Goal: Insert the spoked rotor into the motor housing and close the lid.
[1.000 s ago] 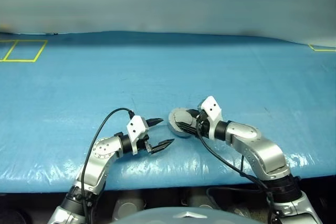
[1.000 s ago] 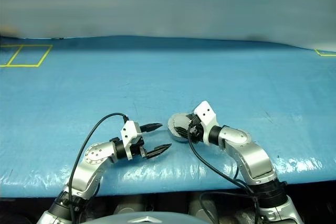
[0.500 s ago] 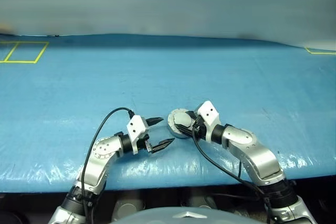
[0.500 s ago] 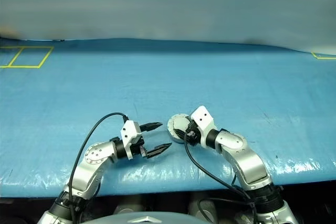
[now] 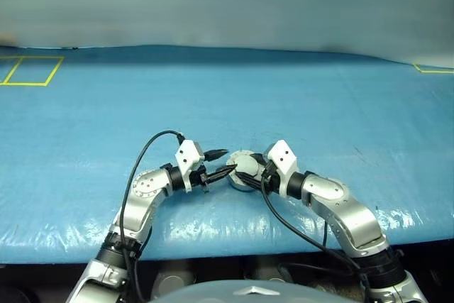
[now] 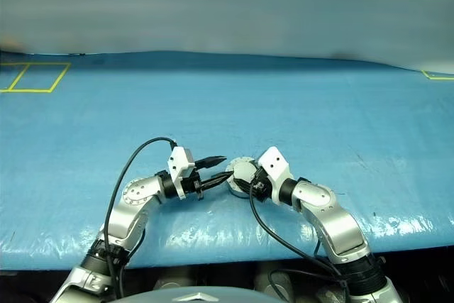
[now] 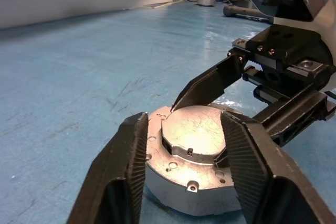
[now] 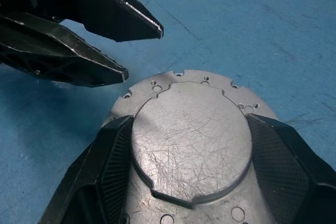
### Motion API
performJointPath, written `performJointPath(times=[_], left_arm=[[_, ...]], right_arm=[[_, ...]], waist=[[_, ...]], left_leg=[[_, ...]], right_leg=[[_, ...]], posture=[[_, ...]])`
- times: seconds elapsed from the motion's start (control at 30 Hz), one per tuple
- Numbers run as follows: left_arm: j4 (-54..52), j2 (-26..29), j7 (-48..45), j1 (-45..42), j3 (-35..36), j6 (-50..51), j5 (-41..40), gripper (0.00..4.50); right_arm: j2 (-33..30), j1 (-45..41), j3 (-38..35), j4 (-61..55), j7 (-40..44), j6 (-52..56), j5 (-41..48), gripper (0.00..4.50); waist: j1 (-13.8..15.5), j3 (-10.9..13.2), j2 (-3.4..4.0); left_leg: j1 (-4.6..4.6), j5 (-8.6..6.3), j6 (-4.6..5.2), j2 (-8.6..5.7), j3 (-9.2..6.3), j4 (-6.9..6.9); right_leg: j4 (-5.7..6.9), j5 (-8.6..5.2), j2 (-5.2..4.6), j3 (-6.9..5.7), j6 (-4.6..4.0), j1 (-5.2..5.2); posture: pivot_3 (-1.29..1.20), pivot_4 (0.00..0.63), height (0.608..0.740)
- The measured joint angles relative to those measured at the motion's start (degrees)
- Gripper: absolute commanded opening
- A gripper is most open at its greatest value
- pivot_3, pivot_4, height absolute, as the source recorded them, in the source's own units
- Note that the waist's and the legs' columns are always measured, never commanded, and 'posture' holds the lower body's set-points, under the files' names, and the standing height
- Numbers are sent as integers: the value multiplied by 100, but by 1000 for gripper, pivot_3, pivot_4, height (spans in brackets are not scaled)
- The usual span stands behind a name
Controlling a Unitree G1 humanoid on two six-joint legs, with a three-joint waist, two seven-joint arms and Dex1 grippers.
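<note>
Two grippers at closed motor housing [image 5: 243, 169], right fingers [image 8: 110, 166] clasping it

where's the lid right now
The lid lies closed on the motor housing near the front edge of the blue table, held between the fingers of the right gripper, with the left gripper at its left.

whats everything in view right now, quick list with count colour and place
lid: one, plain light grey with raised centre circle, closed over the motor housing, near edge of the table
motor housing: one, silver, under the lid, resting on the table
table: one, blue covering
yellow tape outlines: two, far left and far right corners
right gripper: one, black jaws either side of the lid
left gripper: one, black jaws narrowed, tips at the lid's left edge
</note>
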Motion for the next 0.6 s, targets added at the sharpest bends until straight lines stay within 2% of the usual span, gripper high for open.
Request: performJointPath(times=[0.1,0.23,0.6], left_arm=[[86,6,30,-27,-69,-7,191,20],[248,73,244,-118,-144,-95,590,20],[319,76,228,-99,-271,-368,773,20]], right_arm=[[3,14,-6,-1,-22,3,-21,3026],[25,22,-3,-2,-36,6,-42,3026],[62,4,21,-7,-23,44,-145,3026]], waist=[[4,0,0],[4,-2,1],[5,-14,0]], left_leg=[[4,0,0,0,-3,1],[5,0,-1,0,-4,2],[11,-1,-1,0,-8,3]], right_leg=[[-1,-14,-1,-1,22,-4],[-1,-11,-3,-1,18,-4],[-1,-8,-8,-5,13,-8]], posture=[[0,150,740],[0,150,740],[0,150,740]])
